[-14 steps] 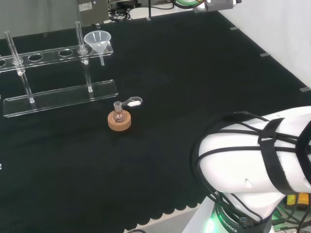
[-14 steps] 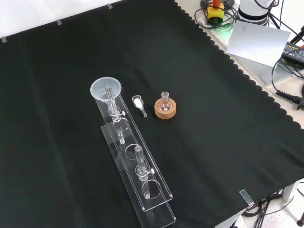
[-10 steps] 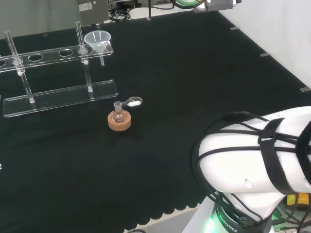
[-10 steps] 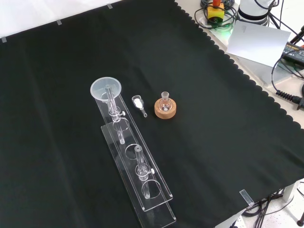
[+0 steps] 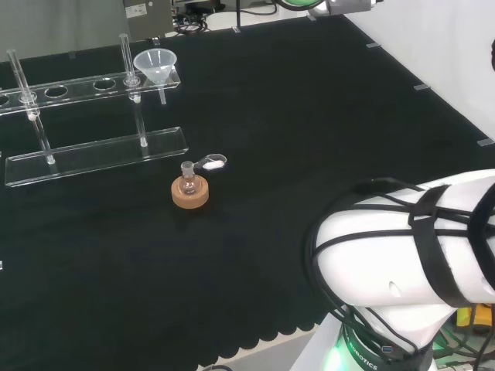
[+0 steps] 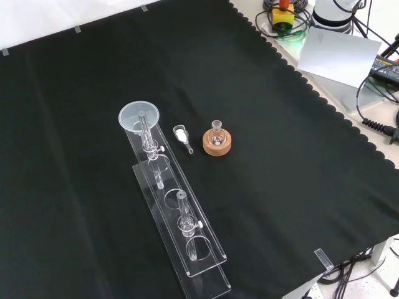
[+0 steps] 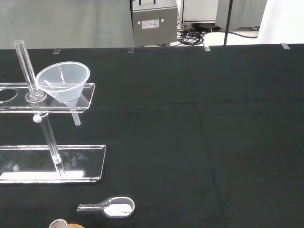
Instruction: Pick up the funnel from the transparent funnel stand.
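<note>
A clear plastic funnel (image 5: 155,66) (image 6: 139,116) (image 7: 63,81) sits in the end hole of the transparent funnel stand (image 5: 93,147) (image 6: 181,224) (image 7: 52,164), its stem hanging below the upper shelf. The stand has two upright rods and several round holes along its top plate. The arm's white links (image 5: 410,263) rise at the lower right of the head view, well away from the stand.
A small clear flask on a cork ring (image 5: 189,191) (image 6: 217,142) stands near the stand. A small clear scoop with white powder (image 5: 212,162) (image 6: 181,134) (image 7: 114,207) lies between them. The cloth's scalloped edge runs along the front in the head view.
</note>
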### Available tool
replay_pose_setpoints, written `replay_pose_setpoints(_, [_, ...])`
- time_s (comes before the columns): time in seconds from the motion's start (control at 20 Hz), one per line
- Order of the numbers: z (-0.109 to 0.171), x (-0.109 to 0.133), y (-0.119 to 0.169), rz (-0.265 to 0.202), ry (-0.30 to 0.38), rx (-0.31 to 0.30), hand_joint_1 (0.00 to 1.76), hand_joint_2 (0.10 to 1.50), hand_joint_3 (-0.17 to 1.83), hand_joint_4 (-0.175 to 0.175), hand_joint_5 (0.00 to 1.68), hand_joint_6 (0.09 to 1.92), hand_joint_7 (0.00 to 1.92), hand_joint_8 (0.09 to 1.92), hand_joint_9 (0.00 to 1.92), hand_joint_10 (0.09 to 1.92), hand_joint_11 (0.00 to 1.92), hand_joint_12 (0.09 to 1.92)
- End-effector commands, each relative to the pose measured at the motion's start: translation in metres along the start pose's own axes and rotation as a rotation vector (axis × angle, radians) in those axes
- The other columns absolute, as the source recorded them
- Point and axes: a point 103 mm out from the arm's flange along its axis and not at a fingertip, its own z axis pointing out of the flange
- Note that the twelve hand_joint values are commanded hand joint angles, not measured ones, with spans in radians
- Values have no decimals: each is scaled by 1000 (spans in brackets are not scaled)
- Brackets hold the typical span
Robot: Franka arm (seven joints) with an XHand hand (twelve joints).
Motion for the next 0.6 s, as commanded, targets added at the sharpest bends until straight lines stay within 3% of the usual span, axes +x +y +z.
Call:
replay_pose_setpoints(0.05, [3,-9,23,28,6,1,0,1166,446,8,195,87,3,378,90,588,0,1274])
replay_pose_setpoints(0.25, [11,-8,44,39,9,19,0,1165,442,8,202,87,4,381,92,589,0,1274])
replay_pose_setpoints(0.6, [39,3,98,-13,-4,67,0,1143,421,6,201,87,10,387,95,590,0,1271])
